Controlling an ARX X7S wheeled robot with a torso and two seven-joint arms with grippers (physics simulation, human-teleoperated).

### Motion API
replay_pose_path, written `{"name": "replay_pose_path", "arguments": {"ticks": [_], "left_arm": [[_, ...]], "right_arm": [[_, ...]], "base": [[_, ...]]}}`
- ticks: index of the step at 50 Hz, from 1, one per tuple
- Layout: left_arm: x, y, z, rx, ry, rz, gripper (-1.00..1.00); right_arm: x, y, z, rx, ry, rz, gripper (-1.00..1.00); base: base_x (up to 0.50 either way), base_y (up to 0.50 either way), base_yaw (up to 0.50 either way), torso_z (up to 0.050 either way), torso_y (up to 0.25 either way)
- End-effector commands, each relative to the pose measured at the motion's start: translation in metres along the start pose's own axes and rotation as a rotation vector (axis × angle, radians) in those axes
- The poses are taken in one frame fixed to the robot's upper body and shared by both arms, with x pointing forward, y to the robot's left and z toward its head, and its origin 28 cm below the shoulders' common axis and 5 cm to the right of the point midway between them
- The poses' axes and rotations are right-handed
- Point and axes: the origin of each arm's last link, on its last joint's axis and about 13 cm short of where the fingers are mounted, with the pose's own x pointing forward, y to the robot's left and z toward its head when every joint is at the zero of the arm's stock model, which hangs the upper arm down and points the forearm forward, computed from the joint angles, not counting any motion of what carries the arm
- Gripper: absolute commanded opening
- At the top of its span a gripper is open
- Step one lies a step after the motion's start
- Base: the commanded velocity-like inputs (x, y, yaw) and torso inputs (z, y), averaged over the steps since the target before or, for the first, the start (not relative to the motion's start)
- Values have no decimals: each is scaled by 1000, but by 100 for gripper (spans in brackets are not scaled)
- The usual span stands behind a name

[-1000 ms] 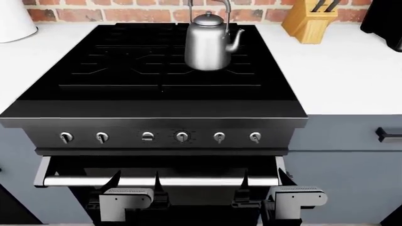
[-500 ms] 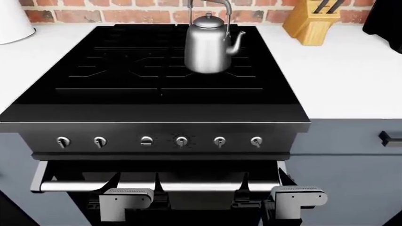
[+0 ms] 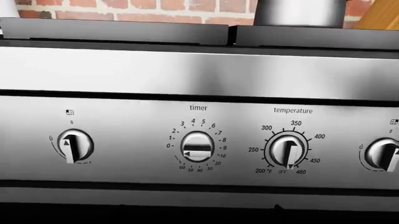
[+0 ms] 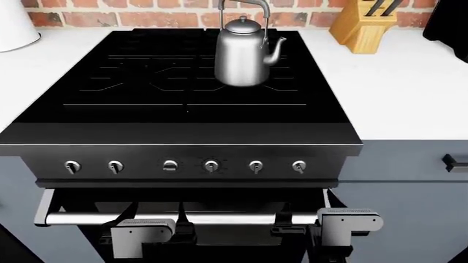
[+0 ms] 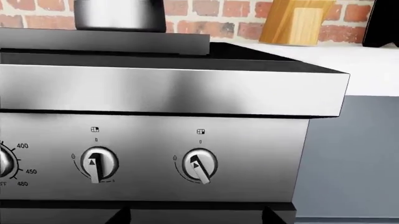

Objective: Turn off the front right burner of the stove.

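step: reach | right tool (image 4: 301, 226) jaws apart, left tool (image 4: 157, 226) likewise, both in front of oven handle (image 4: 183, 218) | aim: rightmost knob (image 5: 199, 164), grip its fin squarely, turn to 0 mark

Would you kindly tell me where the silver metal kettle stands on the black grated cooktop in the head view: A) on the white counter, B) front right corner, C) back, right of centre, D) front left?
C: the silver metal kettle stands toward the back of the black grated cooktop, right of centre, near the red brick wall and well away from the row of small silver knobs.
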Motion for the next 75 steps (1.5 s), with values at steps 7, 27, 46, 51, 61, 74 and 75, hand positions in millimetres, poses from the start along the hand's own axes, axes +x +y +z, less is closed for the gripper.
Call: {"name": "replay_pose_path", "arguments": {"ticks": [7,27,46,51,61,74,75], "left_arm": [[0,-1,3,-13,-7,3,100],[-1,-1,2,-10,-8,7,100],[0,-1,3,-9,-7,6,100],[-1,-1,3,-9,-7,5,100],[-2,-1,2,-10,-7,4,100],[-1,-1,3,-10,-7,5,100],[-1,-1,3,-10,-7,5,100]], "right_arm": [[14,-6,0,-21,48,60,100],[23,-7,-10,-45,69,35,100],[34,-6,-15,-123,75,10,100],[38,-5,-12,-154,71,8,100],[45,-4,-8,-204,72,-2,100],[52,-3,-7,-238,80,-12,100],[52,-3,-7,-240,80,-13,100]], "base": [[0,0,0,0,0],[0,0,0,0,0],[0,0,0,0,0],[0,0,0,0,0],[0,0,0,0,0],[0,0,0,0,0],[0,0,0,0,0]]}}
